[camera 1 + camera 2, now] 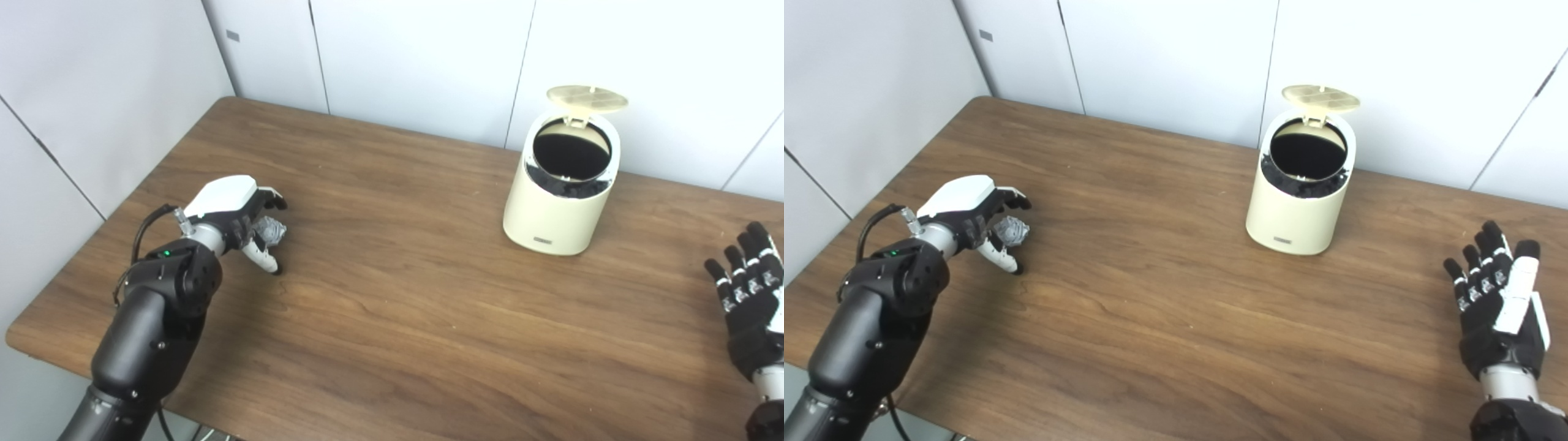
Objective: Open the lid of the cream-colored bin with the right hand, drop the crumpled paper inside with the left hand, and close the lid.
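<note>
Left eye view: the left hand [242, 211] curls its fingers around the crumpled paper [270, 231] just above the tabletop [392, 294], well apart from the cream-colored bin [560, 196], whose lid [587, 98] stands open. The right hand [1497, 300] waits empty, fingers spread. Dropping and closing appear to remain.

Your left arm comes up from the lower left of the frame, forearm dark, wrist bent. Your left hand [236, 214] sits at middle left, fingers curled around the crumpled paper [270, 231]. Your right hand [1497, 300] stands at the lower right edge, palm flat, fingers spread and pointing upward, holding nothing.
</note>
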